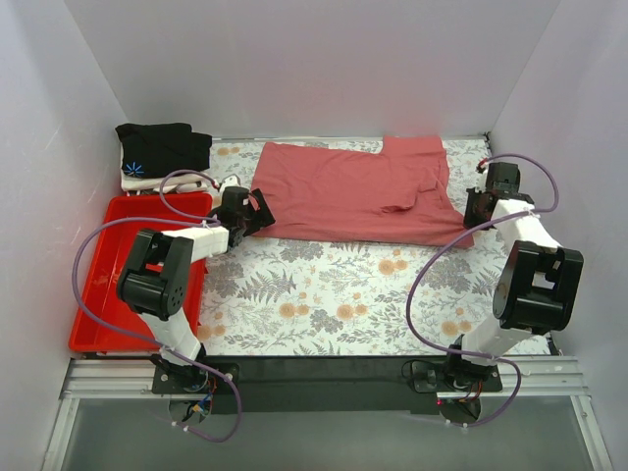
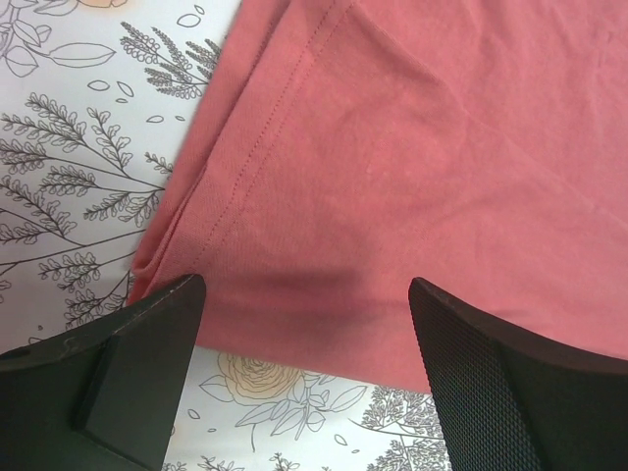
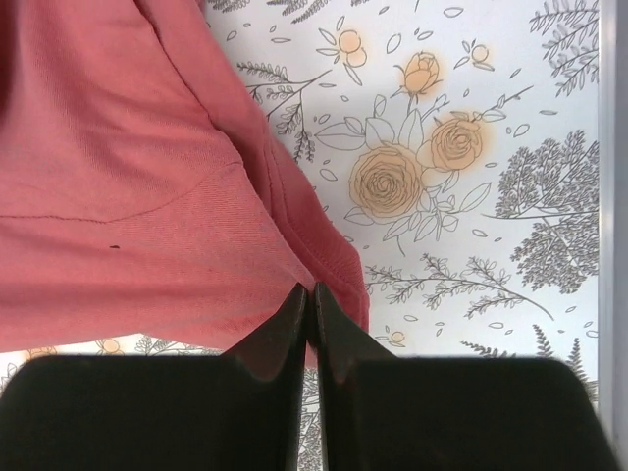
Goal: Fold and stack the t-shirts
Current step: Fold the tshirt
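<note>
The salmon-red t-shirt [image 1: 358, 191] lies spread across the back of the table, one sleeve folded over it. My left gripper [image 1: 255, 211] is open at the shirt's near left corner; in the left wrist view its fingers straddle the hem [image 2: 304, 294], the shirt [image 2: 412, 157] just beyond them. My right gripper [image 1: 469, 211] is shut on the shirt's near right edge; in the right wrist view [image 3: 312, 294] the cloth [image 3: 118, 196] bunches at the closed fingertips. The black t-shirt [image 1: 162, 145] with a blue starburst lies folded at the back left on a white one [image 1: 137, 183].
A red plastic tray [image 1: 103, 294] lies on the left beside the left arm. The table has a floral cover [image 1: 353, 294]. White walls close in the back and both sides. Purple cables loop from both arms.
</note>
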